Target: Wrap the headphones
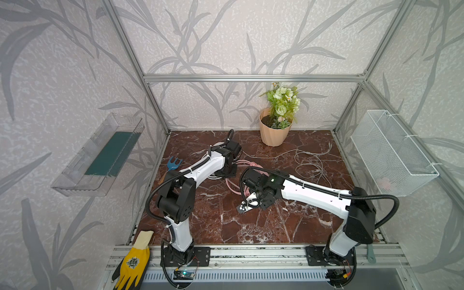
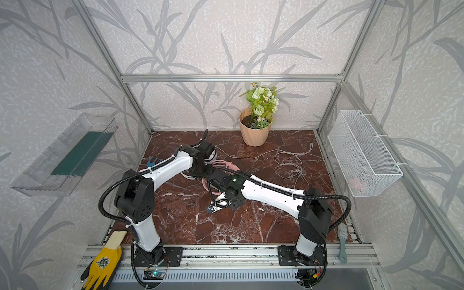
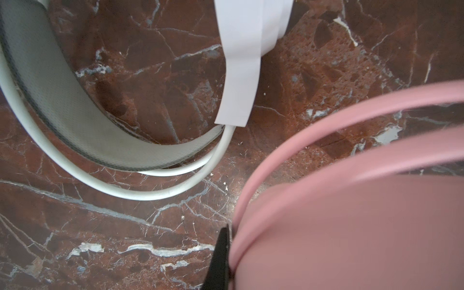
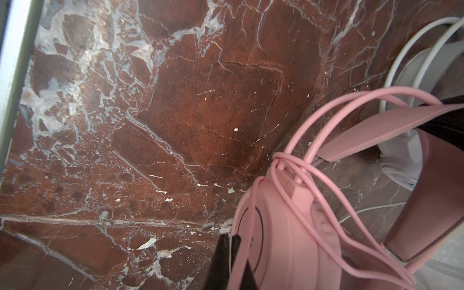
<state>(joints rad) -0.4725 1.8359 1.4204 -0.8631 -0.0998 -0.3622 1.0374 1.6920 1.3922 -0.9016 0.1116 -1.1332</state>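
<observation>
Left pincer [image 3: 222,258] and right pincer [image 4: 229,258] closed tight beside the pink headset [image 4: 283,238]
Any grip on it is unclear; the white headset [image 3: 62,100] lies just beside, mid bench [image 1: 251,226].

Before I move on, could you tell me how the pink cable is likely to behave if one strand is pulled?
The pink cable looks floppy: its strands sag in loose, uneven loops around the pink headset. Pulling one strand would probably slacken or slide the wraps rather than lift the headset, since the shell looks smooth. It seems light: thin beside the headset.
</observation>
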